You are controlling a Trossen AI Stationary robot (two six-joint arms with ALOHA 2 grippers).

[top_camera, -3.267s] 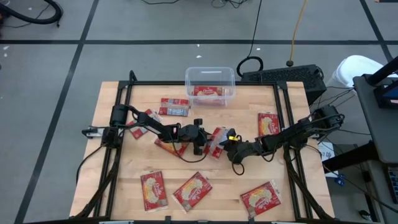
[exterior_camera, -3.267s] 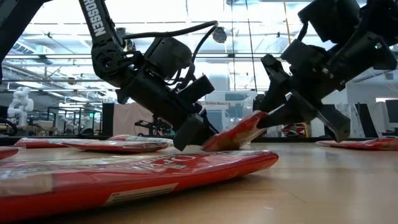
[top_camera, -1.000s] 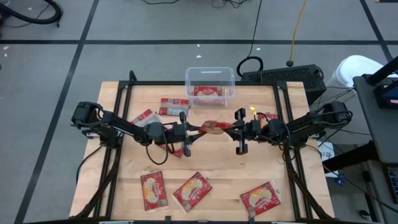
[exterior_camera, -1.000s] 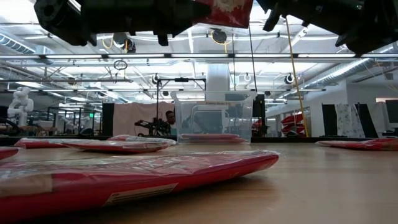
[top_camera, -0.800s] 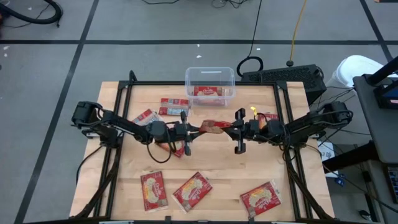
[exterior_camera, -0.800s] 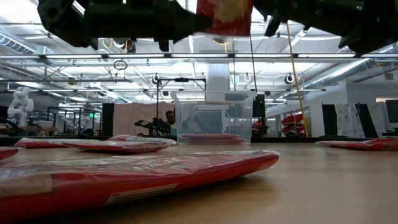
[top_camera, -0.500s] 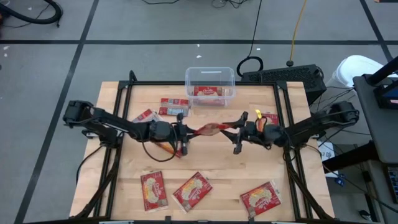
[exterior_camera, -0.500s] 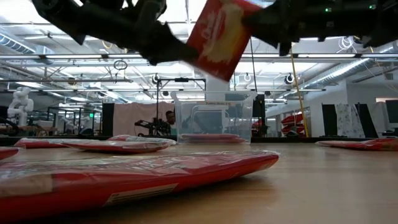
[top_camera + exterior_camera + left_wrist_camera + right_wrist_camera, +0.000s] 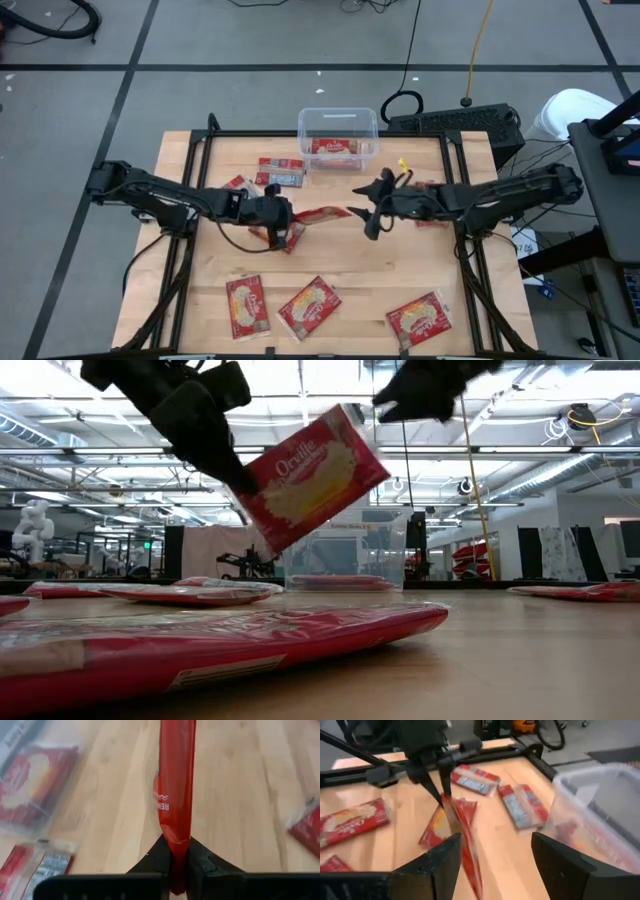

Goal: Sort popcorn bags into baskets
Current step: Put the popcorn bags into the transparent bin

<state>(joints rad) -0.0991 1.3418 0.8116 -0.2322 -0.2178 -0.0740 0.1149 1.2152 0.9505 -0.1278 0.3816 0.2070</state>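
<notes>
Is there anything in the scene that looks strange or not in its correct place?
Yes. One bag hangs tilted in the air above the table, held at one end only by the left pincer. The right pincer is open beside it.

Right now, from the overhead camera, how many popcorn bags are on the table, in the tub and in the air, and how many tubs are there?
On the table, popcorn bags: 7
In the tub, popcorn bag: 1
Held up by the left tool, popcorn bag: 1
clear plastic tub: 1
Total: 9 bags and 1 tub
</notes>
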